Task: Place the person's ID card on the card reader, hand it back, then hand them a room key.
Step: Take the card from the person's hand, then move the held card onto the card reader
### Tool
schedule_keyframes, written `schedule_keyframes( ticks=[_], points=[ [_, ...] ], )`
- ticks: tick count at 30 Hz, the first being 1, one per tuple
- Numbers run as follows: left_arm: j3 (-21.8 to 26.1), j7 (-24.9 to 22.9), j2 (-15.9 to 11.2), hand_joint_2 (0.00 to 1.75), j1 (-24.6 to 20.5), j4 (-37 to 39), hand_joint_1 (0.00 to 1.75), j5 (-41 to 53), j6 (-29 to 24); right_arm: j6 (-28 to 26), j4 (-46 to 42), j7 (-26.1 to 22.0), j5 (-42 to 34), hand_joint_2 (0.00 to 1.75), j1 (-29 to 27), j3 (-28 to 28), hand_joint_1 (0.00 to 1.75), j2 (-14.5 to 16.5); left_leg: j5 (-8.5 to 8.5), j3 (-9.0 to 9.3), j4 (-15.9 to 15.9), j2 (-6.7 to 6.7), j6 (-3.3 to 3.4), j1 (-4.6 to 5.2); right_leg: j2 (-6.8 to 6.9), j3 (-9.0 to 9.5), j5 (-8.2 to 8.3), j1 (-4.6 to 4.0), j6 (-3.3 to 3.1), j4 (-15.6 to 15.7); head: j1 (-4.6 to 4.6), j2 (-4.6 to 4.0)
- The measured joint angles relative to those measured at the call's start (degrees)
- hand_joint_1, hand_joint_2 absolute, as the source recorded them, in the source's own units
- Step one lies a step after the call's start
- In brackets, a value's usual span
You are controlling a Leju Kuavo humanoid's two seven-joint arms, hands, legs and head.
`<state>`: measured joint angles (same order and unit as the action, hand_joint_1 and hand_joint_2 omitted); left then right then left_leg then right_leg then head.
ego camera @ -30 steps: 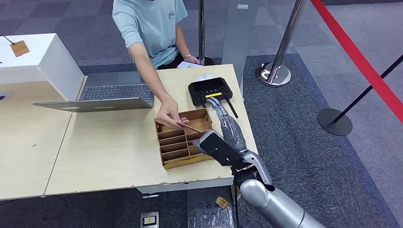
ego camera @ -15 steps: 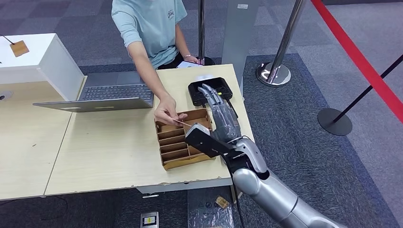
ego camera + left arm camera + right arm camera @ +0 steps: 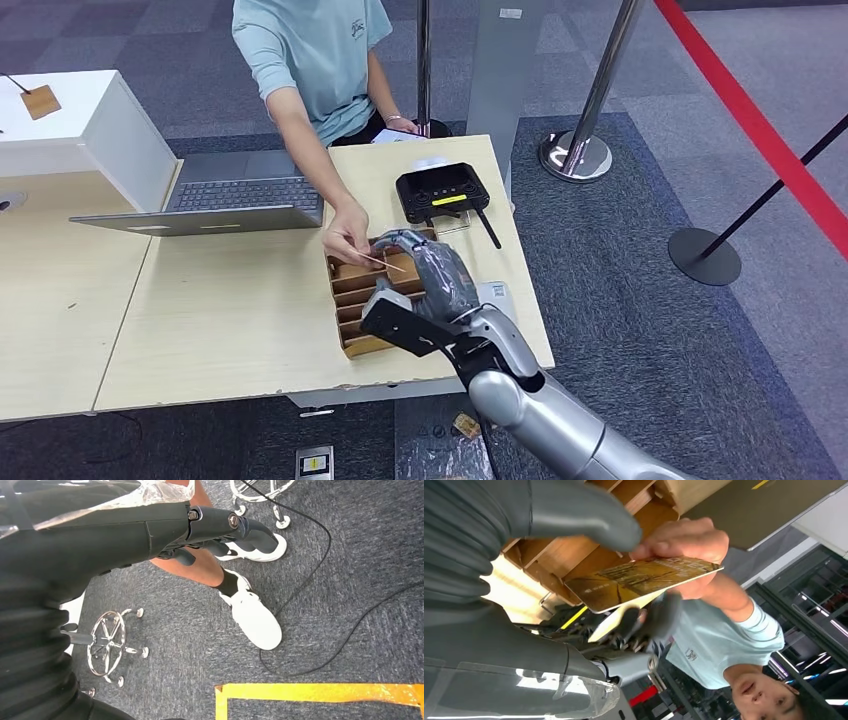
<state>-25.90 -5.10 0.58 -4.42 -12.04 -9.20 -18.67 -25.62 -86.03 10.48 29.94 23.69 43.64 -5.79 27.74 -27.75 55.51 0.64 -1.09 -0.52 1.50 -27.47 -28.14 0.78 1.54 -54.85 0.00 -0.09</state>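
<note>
A person in a light blue shirt pinches a thin gold card [image 3: 385,262] in a hand [image 3: 348,238] over the wooden divided tray [image 3: 350,300]. My right hand [image 3: 425,275] arches over the tray at that card. In the right wrist view the card [image 3: 644,580] lies between my thumb [image 3: 574,510] and my darker fingers [image 3: 659,617], while the person's fingers [image 3: 684,537] still hold its far end. The black remote controller [image 3: 442,190] sits beyond the tray with nothing on it. My left hand [image 3: 220,525] hangs over the carpet, holding nothing.
An open laptop [image 3: 215,200] stands left of the tray, and a white box [image 3: 90,130] behind it. A small white item [image 3: 495,293] lies on the table by my right wrist. Chrome stanchions [image 3: 580,150] and red barrier tape [image 3: 760,120] stand to the right.
My right hand has swung back from over the remote controller to the left, and its fingers now curve around the card held over the tray. The person's hand has barely shifted.
</note>
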Motion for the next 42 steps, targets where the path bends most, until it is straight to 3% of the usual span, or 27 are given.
schedule_keyframes(
  ticks=[15, 21, 31, 37, 42],
  points=[
    [0.0, -0.2, -0.1, 1.75, 0.0, 0.0, 0.00, -1.0, -0.1, -2.4, 0.6, -0.7, -1.2, 1.75, -1.8, 0.1, 1.75, -0.5, 0.00, 0.02, 0.0, 0.00, 0.00, 0.00, 0.00, -0.01, 0.00, 0.00, 0.00, 0.0, 0.00, 0.00],
    [0.0, -0.2, -0.1, 1.75, 0.0, 0.0, 0.00, -1.6, -0.3, -5.6, 2.1, 1.2, 1.7, 1.75, -2.9, -1.4, 1.75, -1.5, 0.00, 0.03, 0.0, 0.00, 0.00, 0.00, 0.00, 0.00, 0.00, 0.00, 0.00, 0.0, 0.00, 0.00],
    [-0.2, -0.9, -0.1, 1.75, 0.2, 0.0, 0.00, -2.5, -0.8, -13.7, 10.0, 6.1, 8.1, 1.75, -5.7, -9.5, 1.75, -5.9, 0.00, 0.03, 0.0, -0.01, 0.00, 0.02, 0.00, 0.00, 0.03, 0.02, 0.02, 0.0, 0.01, 0.00],
    [-0.7, -1.2, -0.1, 1.75, 0.1, 0.0, 0.00, -3.3, -1.1, -14.1, 15.2, 3.8, 8.1, 1.75, -8.5, -17.6, 1.75, -6.7, 0.01, 0.03, 0.0, -0.01, 0.00, 0.01, -0.01, -0.01, 0.03, 0.04, 0.02, 0.0, 0.00, 0.00],
    [-1.2, -1.2, -0.1, 1.75, 0.1, 0.0, 0.00, -4.0, -1.3, -14.1, 19.6, 1.7, 5.5, 1.75, -10.1, -21.3, 1.75, -6.1, 0.00, 0.03, 0.0, -0.01, 0.00, -0.03, -0.01, -0.01, 0.03, 0.03, 0.01, 0.0, 0.00, 0.00]
  ],
)
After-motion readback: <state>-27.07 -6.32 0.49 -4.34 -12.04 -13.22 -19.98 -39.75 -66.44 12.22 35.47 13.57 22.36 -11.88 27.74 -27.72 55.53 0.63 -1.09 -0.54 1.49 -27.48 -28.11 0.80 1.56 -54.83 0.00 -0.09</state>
